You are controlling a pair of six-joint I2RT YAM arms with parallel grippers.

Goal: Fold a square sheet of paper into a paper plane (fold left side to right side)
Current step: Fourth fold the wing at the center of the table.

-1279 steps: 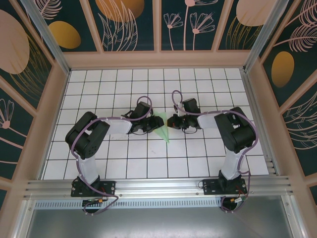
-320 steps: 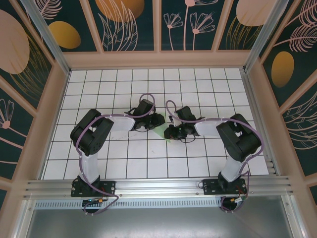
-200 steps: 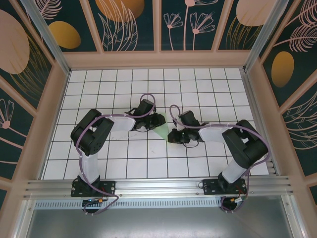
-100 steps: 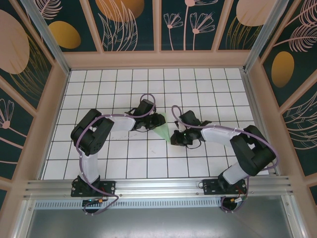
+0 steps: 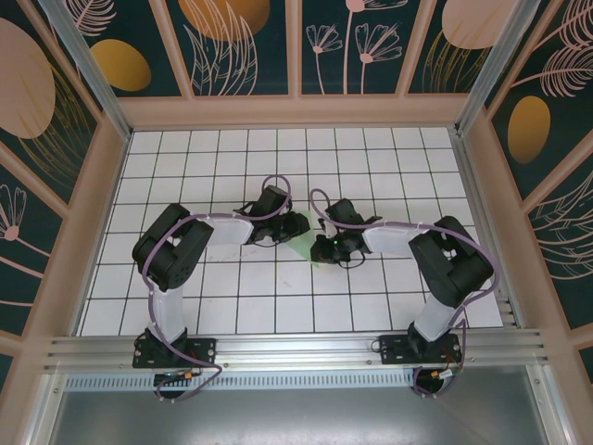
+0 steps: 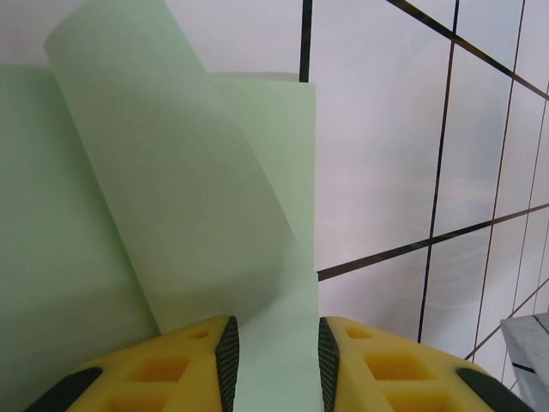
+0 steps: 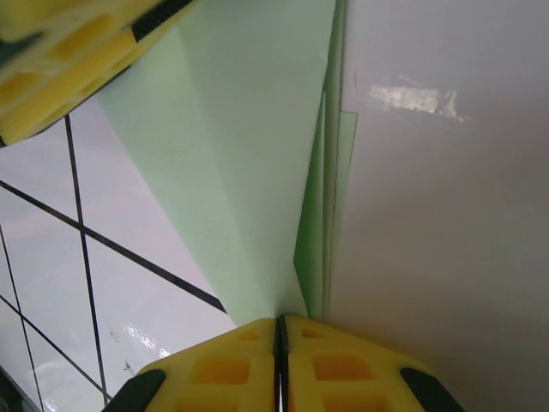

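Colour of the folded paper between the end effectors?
The folded paper is plain pale mint green, no print. It shows best in the left wrist view.

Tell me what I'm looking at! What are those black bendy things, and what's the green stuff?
Those are two robot arms bolted to a white tiled table. One picture looks down from above; the other two come from a camera on each wrist. The green stuff is partly folded paper between them. The right pincer is yellow and pinched shut on its folded edge. The left pincer stands open, a curled paper flap in front of it.
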